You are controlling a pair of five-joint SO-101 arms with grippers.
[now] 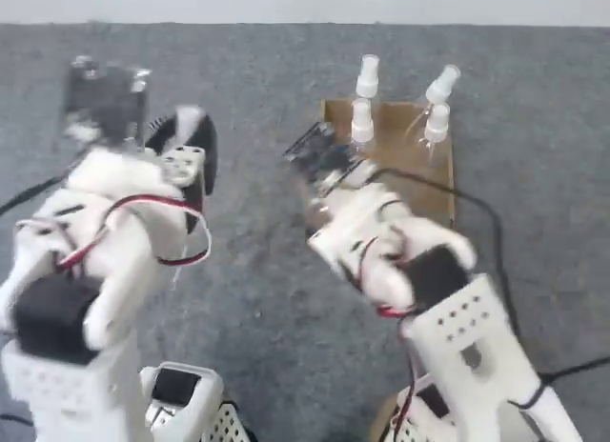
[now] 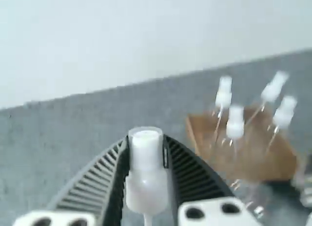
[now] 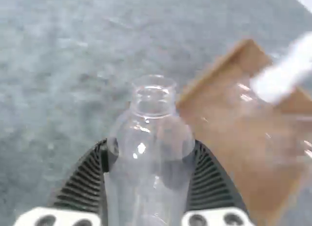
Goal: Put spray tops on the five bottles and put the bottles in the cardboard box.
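Observation:
My left gripper (image 2: 145,144) is shut on a white spray top (image 2: 145,170), held upright above the grey carpet. In the high view this left gripper (image 1: 189,142) hangs to the left of the cardboard box (image 1: 405,161). My right gripper (image 3: 150,153) is shut on a clear bottle (image 3: 150,138) whose neck is open, with no top on it. In the high view the right gripper (image 1: 319,170) sits at the box's near left corner. Several bottles with white spray tops (image 1: 362,118) stand in the box (image 2: 243,155).
Grey carpet (image 1: 257,271) covers the table, with bare room between the two arms. Red and black cables run along both arms, and one black cable (image 1: 477,209) crosses the box's near edge. The arm bases and a white device (image 1: 181,394) stand at the front edge.

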